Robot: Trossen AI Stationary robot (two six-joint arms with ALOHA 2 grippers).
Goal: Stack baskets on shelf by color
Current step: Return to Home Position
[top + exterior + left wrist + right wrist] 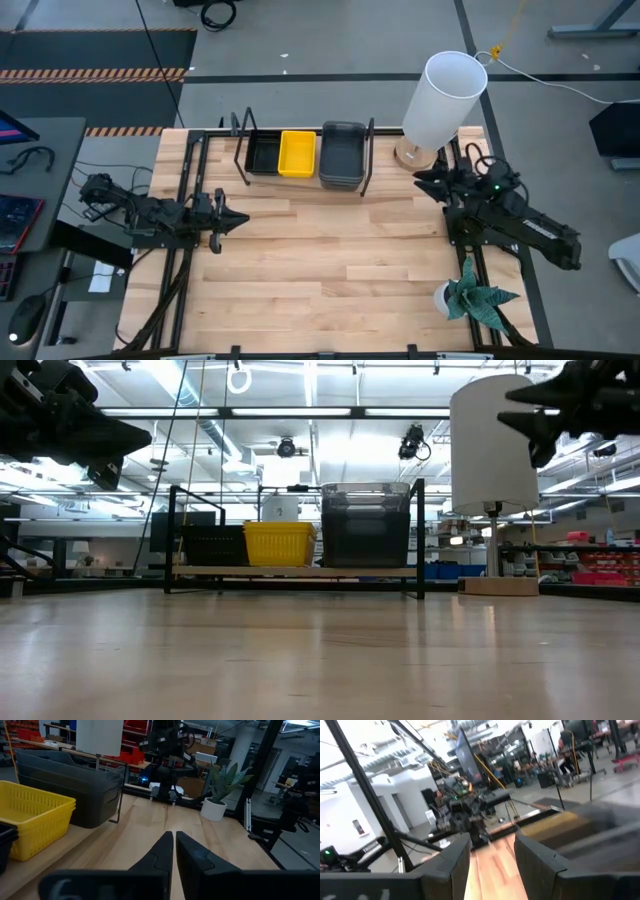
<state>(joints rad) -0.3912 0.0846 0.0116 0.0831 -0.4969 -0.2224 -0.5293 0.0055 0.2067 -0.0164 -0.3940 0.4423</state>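
While both arms hang over the tabletop holding nothing, the shelf (300, 571) along the far edge has the black baskets (264, 156), yellow baskets (297, 152) and dark grey baskets (342, 155) side by side. The left gripper (240, 218) sits near the left edge, fingers pinched together. The right gripper (420, 180) is by the lamp (445, 100) near the far right corner, fingers spread apart.

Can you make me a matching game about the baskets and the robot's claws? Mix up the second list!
Things:
1. yellow basket
2. grey baskets
3. left gripper
4. right gripper

Place or state:
a. open
b. middle of the shelf
c. shut
d. right end of the shelf

Pairs: 1-b, 2-d, 3-c, 4-a
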